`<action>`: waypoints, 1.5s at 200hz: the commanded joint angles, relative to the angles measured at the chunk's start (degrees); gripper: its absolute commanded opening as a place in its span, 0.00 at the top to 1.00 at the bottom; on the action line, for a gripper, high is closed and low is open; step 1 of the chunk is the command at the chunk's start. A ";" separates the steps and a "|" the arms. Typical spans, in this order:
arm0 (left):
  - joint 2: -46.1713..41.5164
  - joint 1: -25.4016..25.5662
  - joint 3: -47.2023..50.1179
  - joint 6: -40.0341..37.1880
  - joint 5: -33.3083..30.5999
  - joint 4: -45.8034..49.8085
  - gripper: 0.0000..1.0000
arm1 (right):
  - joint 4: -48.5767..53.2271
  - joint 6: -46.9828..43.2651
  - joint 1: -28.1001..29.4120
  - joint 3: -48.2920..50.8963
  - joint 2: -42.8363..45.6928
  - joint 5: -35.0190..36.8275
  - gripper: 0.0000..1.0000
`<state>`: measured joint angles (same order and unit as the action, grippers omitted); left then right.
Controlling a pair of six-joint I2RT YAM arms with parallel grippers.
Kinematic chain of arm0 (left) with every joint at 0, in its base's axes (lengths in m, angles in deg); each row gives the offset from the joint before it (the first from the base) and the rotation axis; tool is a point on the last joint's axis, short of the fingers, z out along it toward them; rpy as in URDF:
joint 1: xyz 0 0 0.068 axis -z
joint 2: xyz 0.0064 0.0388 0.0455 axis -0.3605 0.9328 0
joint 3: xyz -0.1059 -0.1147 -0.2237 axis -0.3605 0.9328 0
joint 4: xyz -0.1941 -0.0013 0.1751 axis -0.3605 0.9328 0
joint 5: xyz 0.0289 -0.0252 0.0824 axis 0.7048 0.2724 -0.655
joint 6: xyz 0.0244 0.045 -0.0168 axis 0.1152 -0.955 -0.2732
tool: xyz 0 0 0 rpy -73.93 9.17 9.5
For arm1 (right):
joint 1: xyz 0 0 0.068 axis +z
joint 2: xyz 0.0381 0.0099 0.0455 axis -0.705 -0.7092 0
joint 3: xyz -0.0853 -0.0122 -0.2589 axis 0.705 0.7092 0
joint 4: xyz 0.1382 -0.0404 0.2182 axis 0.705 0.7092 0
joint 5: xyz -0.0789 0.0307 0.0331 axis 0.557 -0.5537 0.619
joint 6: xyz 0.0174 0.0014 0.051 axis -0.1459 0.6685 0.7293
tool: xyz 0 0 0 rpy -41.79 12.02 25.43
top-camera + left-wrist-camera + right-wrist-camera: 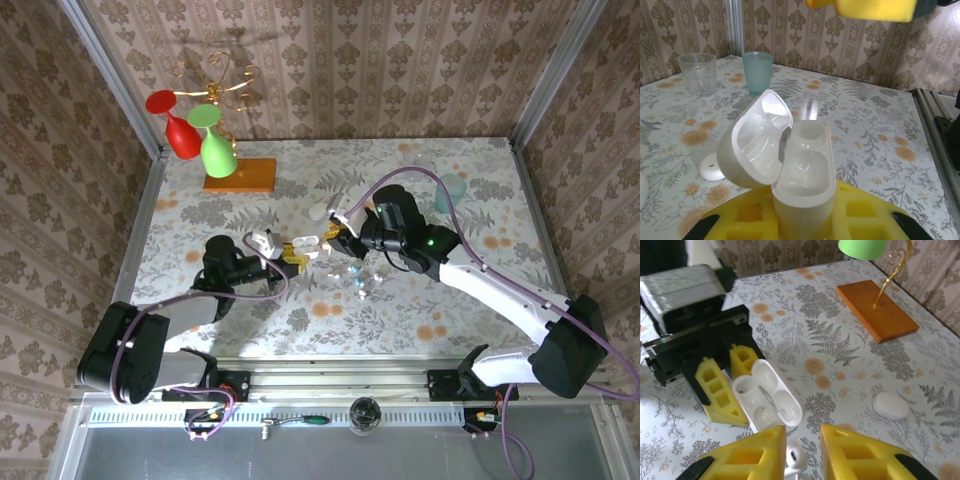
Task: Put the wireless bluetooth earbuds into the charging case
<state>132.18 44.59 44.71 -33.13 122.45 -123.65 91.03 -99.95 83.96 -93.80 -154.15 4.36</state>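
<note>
Above the flowered worktop [400, 310], near its middle, we see the left fingers [802, 224] clamped on the base of the charging case [802, 170], which stands upright with its lid swung open. Just beside it, the right fingers [803, 452] stand a little apart with one earbud [796, 458] between them, touching one finger; we cannot tell whether they pinch it. A white pebble [891, 405] lies on the worktop nearby.
</note>
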 commanded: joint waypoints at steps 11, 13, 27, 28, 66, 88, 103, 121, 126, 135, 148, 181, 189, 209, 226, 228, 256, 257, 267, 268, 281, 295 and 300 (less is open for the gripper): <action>0.82 0.68 -1.90 1.64 3.72 -0.44 1.00 | -0.50 -3.99 1.36 -1.34 -1.74 -1.25 0.74; 0.78 0.70 -1.87 1.61 3.67 -0.43 1.00 | -0.49 -3.95 1.38 -1.42 -1.88 -1.21 0.74; 0.67 0.64 -1.78 1.55 3.18 -0.41 1.00 | -0.99 -3.87 1.37 -1.33 -2.58 -0.72 0.74; 0.66 0.63 -1.72 1.53 3.02 -0.38 1.00 | -1.05 -3.80 1.33 -1.27 -2.62 -0.65 0.74; -0.64 -2.17 0.01 0.52 -7.28 0.89 1.00 | -4.30 4.29 0.12 0.44 -3.88 3.19 0.69; -1.19 -4.92 1.45 2.49 -11.38 -1.95 1.00 | -6.66 11.38 -1.79 2.04 -3.88 3.40 0.57; -1.87 -6.80 2.50 3.72 -14.06 -3.64 1.00 | -9.90 17.48 -3.49 3.63 -3.88 3.29 0.45; -2.96 -8.61 3.64 4.20 -16.34 -4.60 1.00 | -8.47 23.88 -5.23 2.13 -7.62 3.02 0.37; -3.40 -8.98 3.98 4.42 -16.38 -4.87 1.00 | -7.16 25.32 -5.38 1.35 -8.72 3.61 0.37; -4.02 -9.57 4.55 4.58 -18.26 -5.30 1.00 | -4.64 27.40 -5.48 -0.31 -10.76 4.62 0.36; -5.16 -10.00 5.40 4.86 -19.60 -5.80 1.00 | -0.43 29.87 -5.52 -2.51 -14.17 5.28 0.36; -7.47 -10.28 6.26 4.15 -20.00 -4.96 1.00 | 12.90 32.72 -5.56 -9.21 -23.24 4.67 0.41; -7.74 -10.30 6.42 3.80 -19.96 -4.86 1.00 | 15.06 33.82 -5.56 -10.25 -25.19 3.39 0.42; -7.88 -10.30 6.61 2.90 -19.65 -4.83 1.00 | 16.96 35.42 -5.28 -10.98 -29.33 -1.04 0.42; -7.50 -10.22 6.73 2.55 -19.34 -5.21 1.00 | 18.29 34.59 -4.24 -12.63 -31.92 -1.70 0.43; -7.52 -10.26 6.77 2.56 -19.34 -5.34 1.00 | 18.35 34.50 -4.07 -12.88 -32.20 -1.59 0.43; -7.56 -10.25 6.95 3.49 -19.79 -5.53 1.00 | 18.97 33.34 -2.13 -16.96 -35.68 -0.55 0.48; -7.59 -10.26 6.96 3.51 -19.84 -5.44 1.00 | 18.95 33.22 -2.04 -17.08 -35.82 -0.52 0.48; -7.57 -10.36 7.05 3.66 -20.36 -5.26 1.00 | 18.34 32.14 -1.22 -18.22 -36.87 -0.50 0.48; -7.55 -10.37 7.05 3.64 -20.39 -5.22 1.00 | 18.24 32.05 -1.15 -18.24 -36.94 -0.50 0.48; -7.61 -10.84 7.11 4.00 -21.17 -5.05 1.00 | 17.87 30.59 -0.19 -19.80 -38.55 -0.33 0.48; -7.78 -11.65 7.25 4.87 -21.62 -5.30 1.00 | 17.90 29.46 0.65 -21.74 -40.41 -0.01 0.48; -7.82 -11.88 7.32 5.22 -21.73 -5.36 1.00 | 18.16 29.24 0.88 -22.51 -41.02 0.10 0.49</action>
<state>125.17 34.06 51.25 -29.46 102.08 -126.77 108.03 -68.21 83.57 -112.77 -192.05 4.84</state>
